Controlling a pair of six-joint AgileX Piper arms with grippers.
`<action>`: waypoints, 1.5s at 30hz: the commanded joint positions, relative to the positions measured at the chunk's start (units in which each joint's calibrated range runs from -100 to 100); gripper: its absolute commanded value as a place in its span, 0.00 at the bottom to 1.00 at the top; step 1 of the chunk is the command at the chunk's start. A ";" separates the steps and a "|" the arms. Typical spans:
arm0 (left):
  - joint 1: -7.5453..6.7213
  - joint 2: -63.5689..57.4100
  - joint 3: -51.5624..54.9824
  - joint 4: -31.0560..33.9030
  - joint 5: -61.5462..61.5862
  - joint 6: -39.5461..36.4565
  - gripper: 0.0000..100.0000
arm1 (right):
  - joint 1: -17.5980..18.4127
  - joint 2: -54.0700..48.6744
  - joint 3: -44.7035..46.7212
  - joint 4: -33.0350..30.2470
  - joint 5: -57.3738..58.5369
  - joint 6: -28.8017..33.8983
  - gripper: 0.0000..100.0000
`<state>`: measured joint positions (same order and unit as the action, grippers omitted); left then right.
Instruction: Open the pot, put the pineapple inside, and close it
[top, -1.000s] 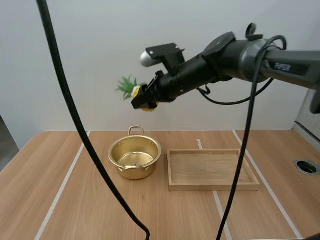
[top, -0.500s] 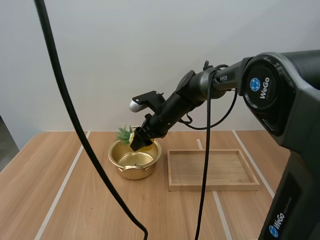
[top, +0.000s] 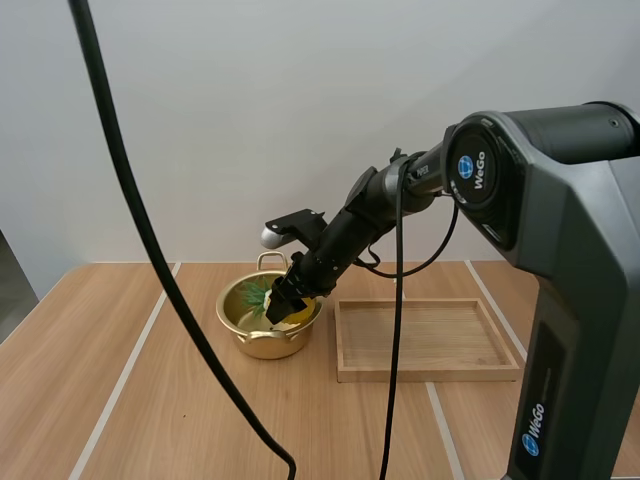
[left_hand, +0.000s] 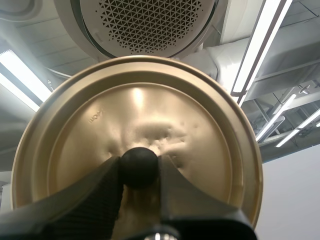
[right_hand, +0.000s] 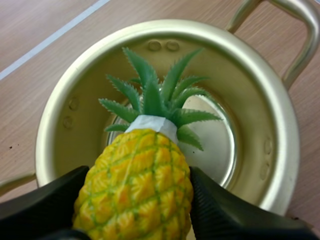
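Gold pot (top: 262, 346) is sitting open; the right tool (top: 283, 310) is clamping the pineapple (right_hand: 137, 185) just inside its rim for release, while the left tool (left_hand: 140, 172) is pinching the lid (left_hand: 200, 145) by its knob (left_hand: 139, 159), clear of the pot.

Grey right arm (top: 575, 240) (round blue WeGo badges) carries black fingers (right_hand: 230, 215).

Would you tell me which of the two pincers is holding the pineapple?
The right pincer: it pinches the pineapple at the open pot, whereas the left pincer grips the lid by its knob.
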<state>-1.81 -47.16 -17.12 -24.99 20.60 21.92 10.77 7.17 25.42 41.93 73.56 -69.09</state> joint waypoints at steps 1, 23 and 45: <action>-0.14 -0.06 -0.15 -0.50 0.73 -0.04 0.00 | 0.13 -0.30 -0.31 -0.87 1.15 -0.22 0.16; -0.14 -0.06 -0.15 -0.50 0.73 -0.04 0.00 | 0.04 -11.93 -8.97 -5.97 2.28 4.10 1.00; -0.14 1.33 16.55 4.69 19.36 0.07 0.00 | -19.64 -46.26 -11.21 -3.25 -15.43 14.73 0.00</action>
<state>-1.81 -46.66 -3.75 -20.74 39.22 21.92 -7.55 -35.85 14.66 37.58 59.48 -54.61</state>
